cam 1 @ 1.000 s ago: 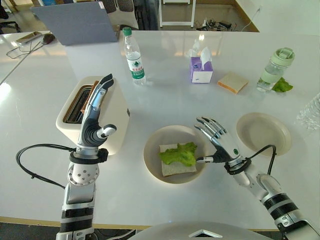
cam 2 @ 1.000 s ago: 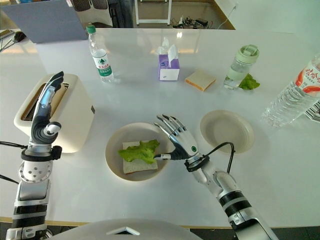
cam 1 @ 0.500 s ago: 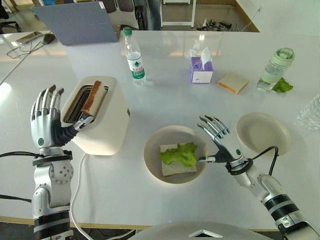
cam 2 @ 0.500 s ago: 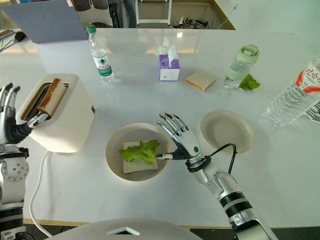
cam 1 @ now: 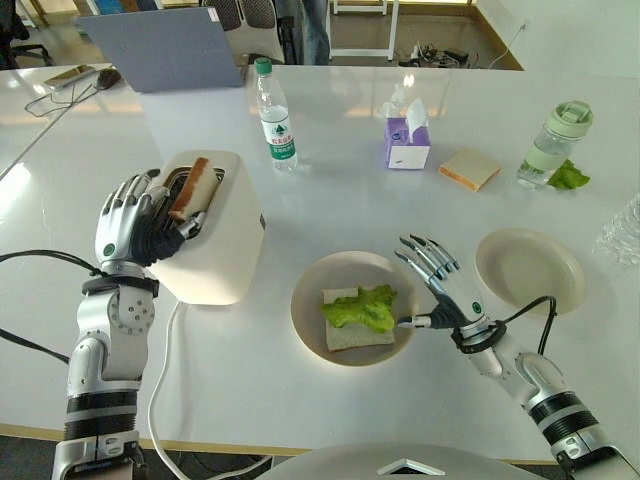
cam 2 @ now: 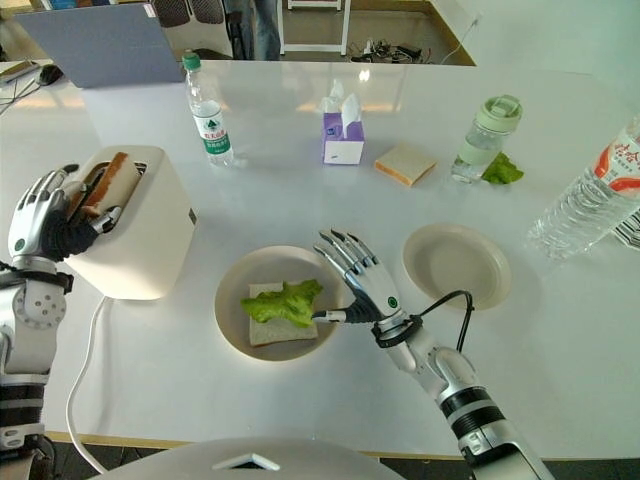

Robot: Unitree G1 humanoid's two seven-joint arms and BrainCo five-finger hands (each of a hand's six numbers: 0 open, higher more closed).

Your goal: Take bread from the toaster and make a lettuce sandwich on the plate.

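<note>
The toaster (cam 1: pixel 220 250) is hiding the lower part of the bread (cam 1: pixel 191 185); only its top is sticking out. The left hand (cam 1: pixel 128 222) is covering the toaster's near corner, so contact with the bread is not clear. The lettuce (cam 1: pixel 362 307) is covering the middle of the bread slice (cam 1: pixel 348 338) on the plate (cam 1: pixel 312 285). The right edge is cutting off the water bottle (cam 1: pixel 624 228).

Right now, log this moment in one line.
left hand: at toaster by toast | right hand: open beside plate | plate: bread, lettuce

An office or lab space — long white table (cam 1: pixel 340 140), open laptop (cam 1: pixel 165 50), swivel chairs (cam 1: pixel 245 12), floor cables (cam 1: pixel 432 52) behind
</note>
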